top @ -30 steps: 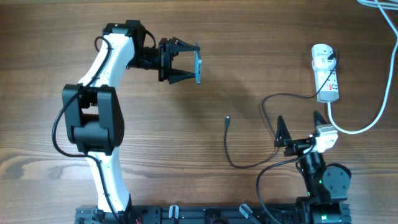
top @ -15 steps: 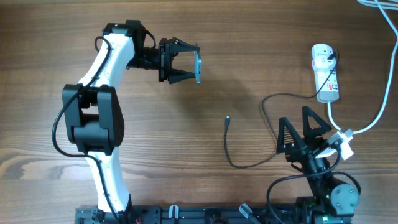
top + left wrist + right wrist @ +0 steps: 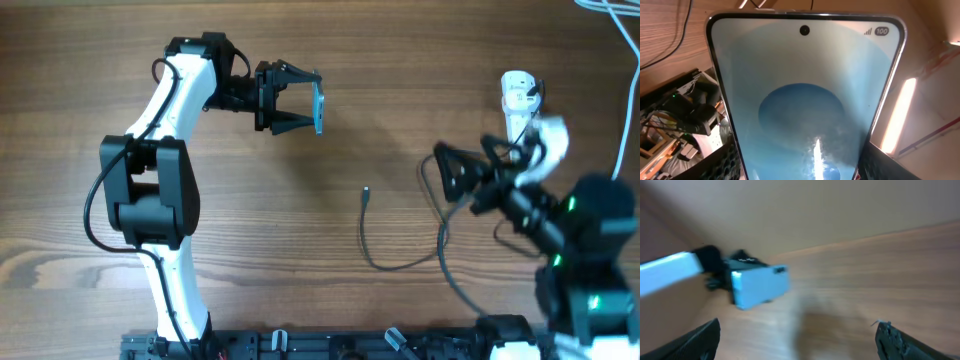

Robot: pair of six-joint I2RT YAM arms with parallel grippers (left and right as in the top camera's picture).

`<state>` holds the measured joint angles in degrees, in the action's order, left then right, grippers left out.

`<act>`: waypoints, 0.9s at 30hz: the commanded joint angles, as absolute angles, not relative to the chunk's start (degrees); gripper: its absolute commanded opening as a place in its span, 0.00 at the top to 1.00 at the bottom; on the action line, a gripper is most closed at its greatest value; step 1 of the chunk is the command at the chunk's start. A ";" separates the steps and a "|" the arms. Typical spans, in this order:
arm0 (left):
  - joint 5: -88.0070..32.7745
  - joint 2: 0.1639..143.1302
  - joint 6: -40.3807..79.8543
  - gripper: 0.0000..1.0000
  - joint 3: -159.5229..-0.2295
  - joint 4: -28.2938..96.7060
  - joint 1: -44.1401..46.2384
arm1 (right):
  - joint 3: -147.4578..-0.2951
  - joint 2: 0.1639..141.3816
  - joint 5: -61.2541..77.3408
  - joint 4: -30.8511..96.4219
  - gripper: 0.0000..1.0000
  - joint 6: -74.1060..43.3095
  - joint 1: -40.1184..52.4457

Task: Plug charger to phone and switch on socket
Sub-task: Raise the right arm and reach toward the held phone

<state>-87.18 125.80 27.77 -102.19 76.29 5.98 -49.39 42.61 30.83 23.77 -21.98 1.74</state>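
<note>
While the left gripper (image 3: 308,104) in the upper left of the overhead frame is clamped on the phone (image 3: 319,105), the handset shows there only as a thin cyan strip, edge-on, lifted off the wooden table (image 3: 300,250). Up close in the left wrist view, the phone's pale blue screen fills about half the frame, with a punch-hole camera and a "100" battery badge along its top edge, and a dark finger (image 3: 731,161) presses each lower side.

On the table, the charger (image 3: 400,266) lies slack. Its small connector tip sits near the frame centre, and the thin black cable curves down, right and back up toward the socket (image 3: 518,92) in the upper right. The right arm hides the lower part of that white strip. A thick white cord (image 3: 622,150) runs along the right edge of the frame.

Just left of the socket, the right gripper (image 3: 453,178) is above the cable loop and touches nothing. In the blurred right wrist view its two fingertips (image 3: 707,336) stand wide apart at the bottom corners, with the held phone in the distance at the left.
</note>
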 commanded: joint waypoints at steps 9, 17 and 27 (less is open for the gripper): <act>-90.35 125.89 27.92 0.39 -103.53 76.36 5.67 | -61.43 60.38 42.46 27.57 0.01 -26.85 12.27; -90.35 125.89 27.90 0.39 -103.53 76.34 5.67 | -88.09 75.29 0.62 57.32 0.01 -25.80 33.50; -90.35 125.89 27.90 0.39 -103.53 76.36 5.82 | -99.44 89.65 -12.27 58.52 0.05 -31.79 45.39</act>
